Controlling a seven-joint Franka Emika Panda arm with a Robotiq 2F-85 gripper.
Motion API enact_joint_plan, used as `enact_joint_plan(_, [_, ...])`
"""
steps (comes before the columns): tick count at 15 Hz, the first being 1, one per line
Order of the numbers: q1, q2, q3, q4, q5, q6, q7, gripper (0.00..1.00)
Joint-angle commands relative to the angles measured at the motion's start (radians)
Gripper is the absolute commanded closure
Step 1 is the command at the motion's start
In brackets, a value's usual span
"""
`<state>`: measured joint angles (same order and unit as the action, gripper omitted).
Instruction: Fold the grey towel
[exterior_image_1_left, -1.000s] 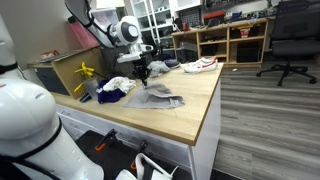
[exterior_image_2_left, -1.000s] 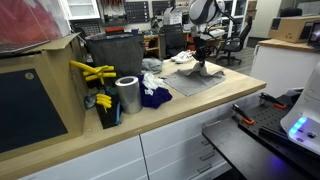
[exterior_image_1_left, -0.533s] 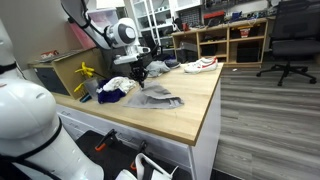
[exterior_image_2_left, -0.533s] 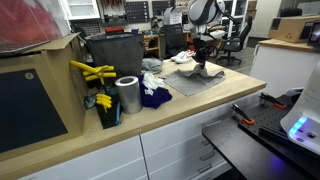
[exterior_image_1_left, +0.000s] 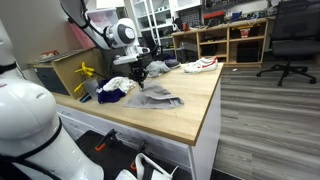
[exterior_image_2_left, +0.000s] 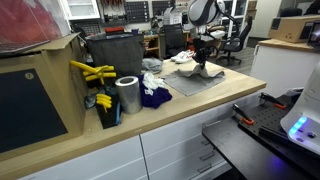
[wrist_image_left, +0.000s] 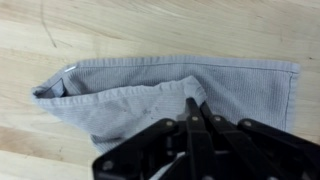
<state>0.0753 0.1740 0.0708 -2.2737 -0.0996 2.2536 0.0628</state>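
While the gripper (wrist_image_left: 192, 105) stands with its jaws pressed together, it has a raised fold of the towel (wrist_image_left: 130, 90) between them, or so it seems; the fingers themselves hide the exact pinch in the wrist view. The towel lies on the table (wrist_image_left: 150, 25), partly doubled, with an upper layer drawn over the lower one and its loose edge running at a slant toward the fingertips. In both exterior views the towel (exterior_image_1_left: 158, 97) (exterior_image_2_left: 205, 78) sits out on the wooden top under the gripper (exterior_image_1_left: 142, 72) (exterior_image_2_left: 201, 62) and rises to a small peak there. A bundle (exterior_image_1_left: 118, 85) of white and blue cloth lies just beside it.

Several things could spoil the fold from here. The fabric is thin and soft, so a quick pull may slide it out of the pinch. If only the top layer is caught, the layers will part and the edges will not meet. The wood looks smooth, so a low sideways drag may shift the whole towel rather than turn it over. The slanted edge suggests the fold may land crooked. A release from too high would let the layer drop in wrinkles, and a sweep toward the bundle could snag it.
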Motion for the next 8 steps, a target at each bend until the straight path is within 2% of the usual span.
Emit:
enact_joint_plan(1, [0.001,-0.038,0.003,-0.03,0.014,0.001,-0.04,0.99])
enact_joint_plan(2, [-0.004,-0.041,0.007,-0.027,0.036,-0.015,-0.067,0.99])
enact_joint_plan(3, [0.003,0.0,-0.002,0.001,0.006,-0.003,-0.024,0.97])
enact_joint_plan(8, [0.002,-0.001,-0.002,0.001,0.013,-0.003,-0.04,0.97])
